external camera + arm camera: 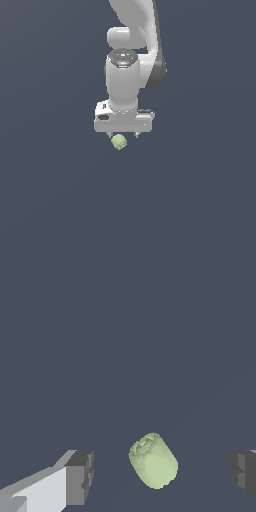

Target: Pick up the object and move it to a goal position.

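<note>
Between our wide-apart jaws sits the pale-green object [153, 461], so we should descend centred on it before closing.

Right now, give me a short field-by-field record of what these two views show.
object: pale-green lumpy blob, roundish, much smaller than the end effector's width
end effector: white, pointing down, directly over the object
fingers: spread wide apart, object in the gap between them
contact: none visible; gaps show on both sides of the object
surroundings: plain dark grey background
</note>
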Controlling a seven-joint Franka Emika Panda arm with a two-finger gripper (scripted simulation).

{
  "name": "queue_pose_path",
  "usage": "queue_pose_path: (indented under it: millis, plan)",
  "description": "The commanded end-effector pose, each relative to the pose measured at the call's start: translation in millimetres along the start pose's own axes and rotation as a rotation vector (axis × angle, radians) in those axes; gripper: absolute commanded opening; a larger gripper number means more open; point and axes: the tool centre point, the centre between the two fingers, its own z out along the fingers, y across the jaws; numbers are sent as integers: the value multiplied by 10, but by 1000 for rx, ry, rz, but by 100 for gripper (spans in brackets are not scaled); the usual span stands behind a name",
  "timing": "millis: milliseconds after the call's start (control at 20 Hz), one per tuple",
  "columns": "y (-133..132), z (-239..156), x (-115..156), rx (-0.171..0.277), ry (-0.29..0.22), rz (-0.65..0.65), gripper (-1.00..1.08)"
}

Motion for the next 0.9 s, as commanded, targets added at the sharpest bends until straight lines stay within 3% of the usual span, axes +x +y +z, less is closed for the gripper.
queue_pose_path:
  millis: [0,450,850]
  plan:
    - [60,-26,-1,-5,2,6,100]
    - [62,43,-39,-3,-2,-30,100]
    - [112,244,-170,1,-13,-143,100]
